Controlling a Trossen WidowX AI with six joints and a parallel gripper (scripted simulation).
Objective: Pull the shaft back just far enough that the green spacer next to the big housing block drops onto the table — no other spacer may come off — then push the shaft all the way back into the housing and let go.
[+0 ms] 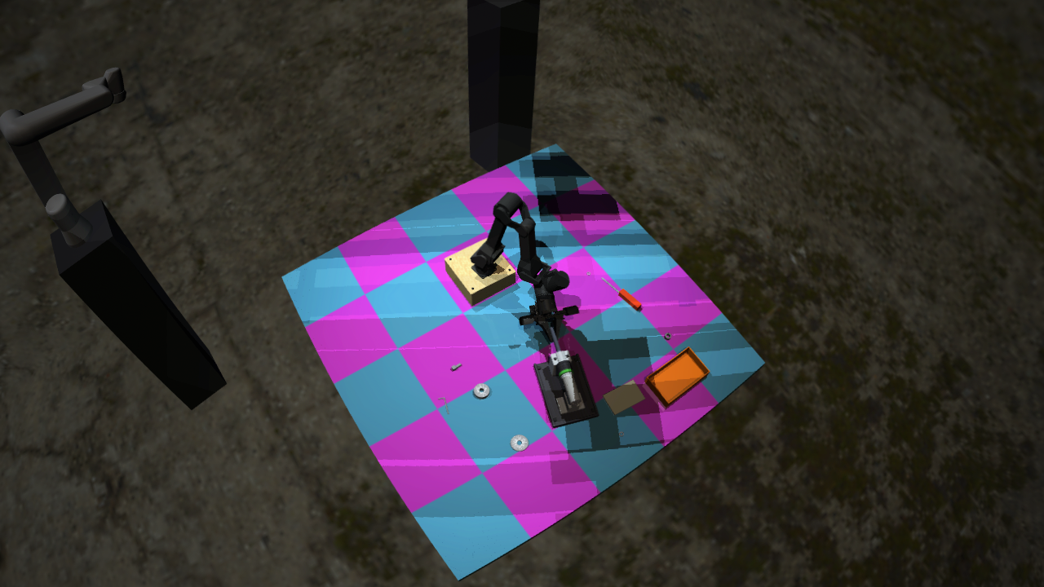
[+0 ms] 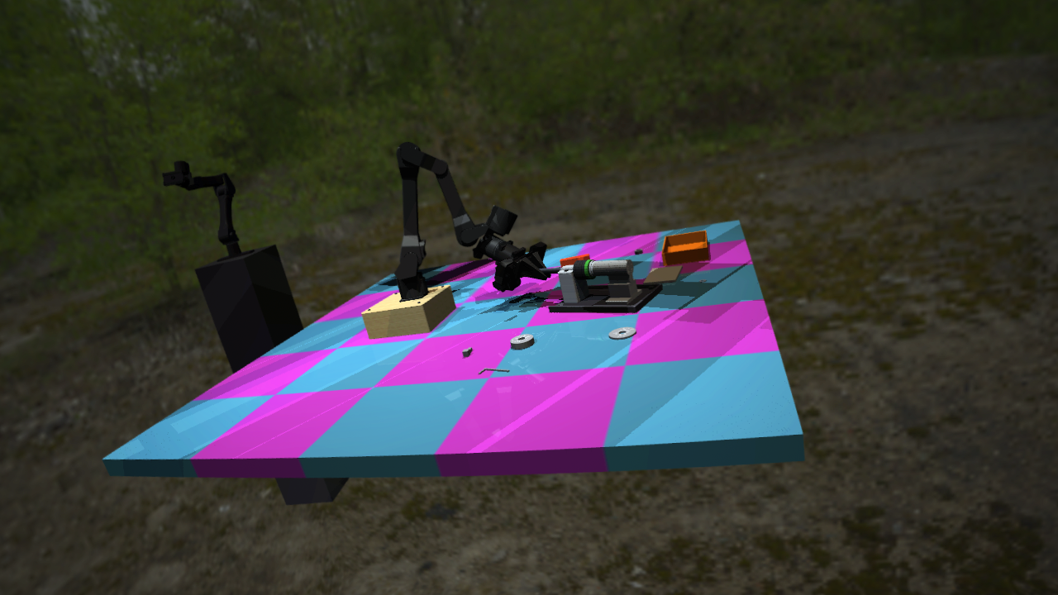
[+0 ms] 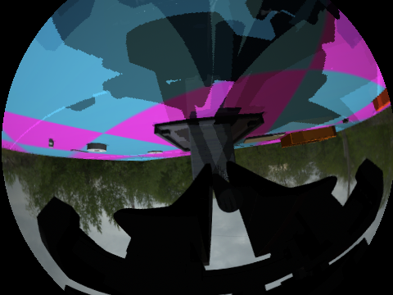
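Note:
My gripper (image 1: 551,329) (image 2: 545,271) (image 3: 219,166) is shut on the shaft (image 1: 555,340) (image 2: 552,270), a thin grey rod. The shaft runs into a light upright block (image 2: 569,287) on a dark base plate (image 1: 543,398) (image 2: 558,309). Beyond this block a black ring (image 2: 579,268) sits on the shaft line, then the green spacer (image 1: 564,370) (image 2: 588,268), still up against its neighbours. A pale ribbed cylinder (image 1: 570,390) (image 2: 612,268) follows, over a second support (image 2: 621,290). In the wrist view the near block (image 3: 212,143) hides the spacers.
Left of the base plate lie two metal discs (image 1: 475,391) (image 1: 513,443) and a small bolt (image 1: 456,367) (image 2: 466,352). On the other side are a tan card (image 1: 624,397) (image 2: 662,276), an orange tray (image 2: 686,259) and a screwdriver (image 1: 630,300). The arm stands on a wooden block (image 2: 395,318).

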